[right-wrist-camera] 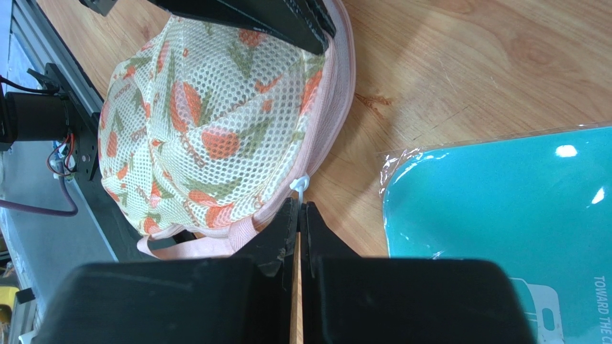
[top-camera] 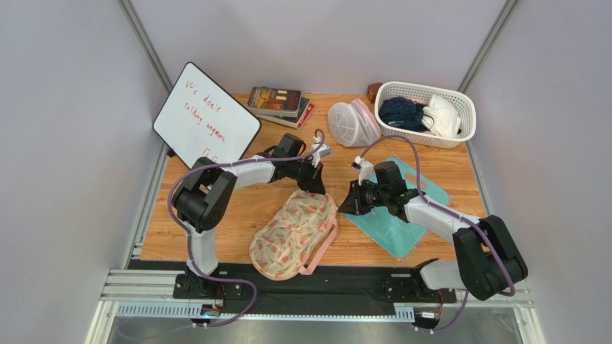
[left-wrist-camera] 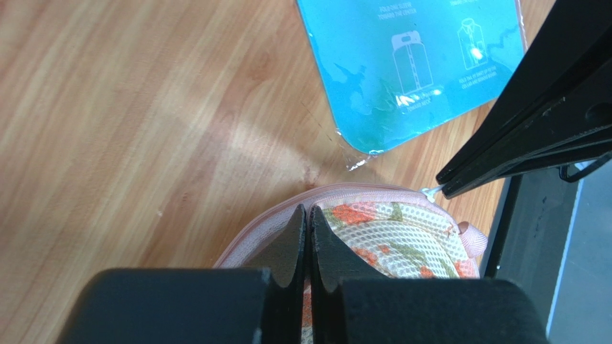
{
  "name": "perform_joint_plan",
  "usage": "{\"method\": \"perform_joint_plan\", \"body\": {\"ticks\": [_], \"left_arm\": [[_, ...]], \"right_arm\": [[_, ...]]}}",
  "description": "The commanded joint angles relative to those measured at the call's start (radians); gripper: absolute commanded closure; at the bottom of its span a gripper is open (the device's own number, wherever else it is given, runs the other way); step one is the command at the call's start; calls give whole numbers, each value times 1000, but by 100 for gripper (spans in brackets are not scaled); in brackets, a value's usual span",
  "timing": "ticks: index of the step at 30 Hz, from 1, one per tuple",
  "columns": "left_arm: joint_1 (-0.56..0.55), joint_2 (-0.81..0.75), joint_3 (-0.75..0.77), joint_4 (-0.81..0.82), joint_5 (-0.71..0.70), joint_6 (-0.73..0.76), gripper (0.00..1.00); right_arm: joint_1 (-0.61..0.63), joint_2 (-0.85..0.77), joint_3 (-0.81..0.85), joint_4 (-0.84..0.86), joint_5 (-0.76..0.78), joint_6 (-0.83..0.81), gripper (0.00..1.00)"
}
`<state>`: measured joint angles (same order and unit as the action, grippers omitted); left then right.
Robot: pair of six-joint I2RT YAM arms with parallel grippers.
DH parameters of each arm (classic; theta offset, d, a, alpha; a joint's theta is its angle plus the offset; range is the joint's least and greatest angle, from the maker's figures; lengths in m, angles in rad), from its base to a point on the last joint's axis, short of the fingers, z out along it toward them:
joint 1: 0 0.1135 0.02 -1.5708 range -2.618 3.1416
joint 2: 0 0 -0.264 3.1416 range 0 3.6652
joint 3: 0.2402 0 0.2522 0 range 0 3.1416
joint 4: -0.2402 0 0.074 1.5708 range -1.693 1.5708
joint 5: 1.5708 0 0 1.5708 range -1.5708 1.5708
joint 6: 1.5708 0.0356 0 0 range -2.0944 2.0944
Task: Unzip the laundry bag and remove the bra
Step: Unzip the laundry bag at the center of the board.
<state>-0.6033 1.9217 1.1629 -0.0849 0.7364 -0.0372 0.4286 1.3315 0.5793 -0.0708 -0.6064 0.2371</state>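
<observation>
The laundry bag (top-camera: 294, 233), cream mesh with orange floral print and pink edging, lies flat at the table's front middle. Its pink strap (top-camera: 321, 251) trails to the right. My left gripper (top-camera: 314, 185) is shut on the bag's pink edge at its far end; in the left wrist view it (left-wrist-camera: 307, 215) pinches the rim of the bag (left-wrist-camera: 402, 233). My right gripper (top-camera: 352, 206) is at the bag's right edge. In the right wrist view it (right-wrist-camera: 298, 208) is shut on the white zipper pull (right-wrist-camera: 299, 188) of the bag (right-wrist-camera: 208, 122). The bra is hidden.
A teal folding board (top-camera: 399, 215) lies under the right arm and shows in the left wrist view (left-wrist-camera: 409, 64) and the right wrist view (right-wrist-camera: 517, 208). At the back are a whiteboard (top-camera: 207, 115), books (top-camera: 280, 104), a white mesh dome bag (top-camera: 352, 123) and a white basket (top-camera: 425, 140) of clothes.
</observation>
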Motion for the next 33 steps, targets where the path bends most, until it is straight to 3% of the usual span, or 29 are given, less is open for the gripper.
{"method": "perform_joint_plan", "body": {"ticks": [1,33], "left_arm": [[25,-66,-5,51,-66,-20,100],[100,-234,-149,186,-265,-167,100]], "right_arm": [[-4,-29,-1,15,-18,-7,100],[29,-68,-56,58,-19,39,100]]}}
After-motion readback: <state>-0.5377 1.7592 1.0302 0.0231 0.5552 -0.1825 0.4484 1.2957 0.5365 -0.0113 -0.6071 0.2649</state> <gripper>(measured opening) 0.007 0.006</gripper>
